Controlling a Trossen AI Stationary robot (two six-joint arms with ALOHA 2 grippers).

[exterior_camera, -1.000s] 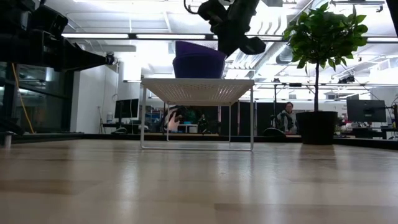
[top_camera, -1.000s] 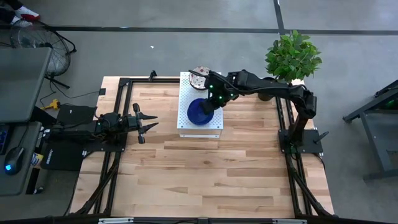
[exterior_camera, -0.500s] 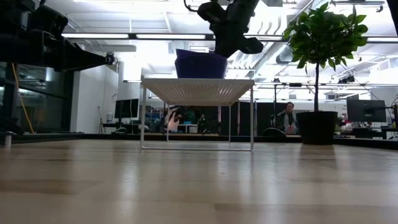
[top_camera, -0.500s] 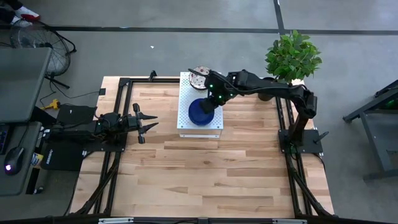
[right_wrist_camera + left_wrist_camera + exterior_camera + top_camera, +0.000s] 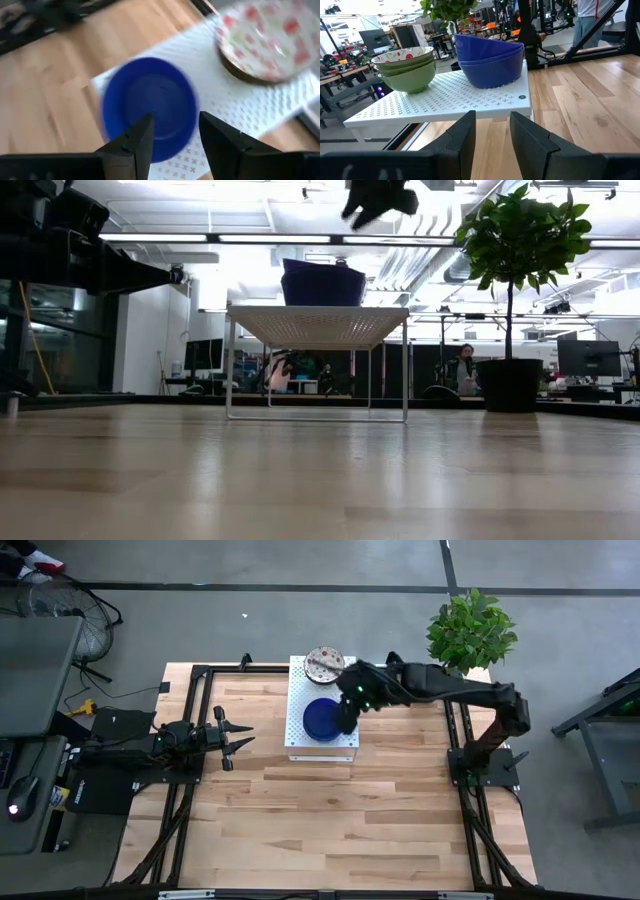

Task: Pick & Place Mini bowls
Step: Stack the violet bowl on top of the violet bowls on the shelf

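Left gripper (image 5: 238, 740) parked at table's left, fingers apart and empty, white perforated metal stand (image 5: 300, 740) mid-table, glossy blue bowls (image 5: 322, 719) stacked on it, speckled floral bowls (image 5: 324, 662) stacked behind, right gripper (image 5: 345, 717) above blue stack, fingers parted, holding nothing, leafy plant (image 5: 470, 630) far right.

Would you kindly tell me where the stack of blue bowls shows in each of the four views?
High view: stack of blue bowls on the white perforated stand.
Low view: atop the stand.
Left wrist view: upper middle.
Right wrist view: centre.
Shared landmark: the stand.
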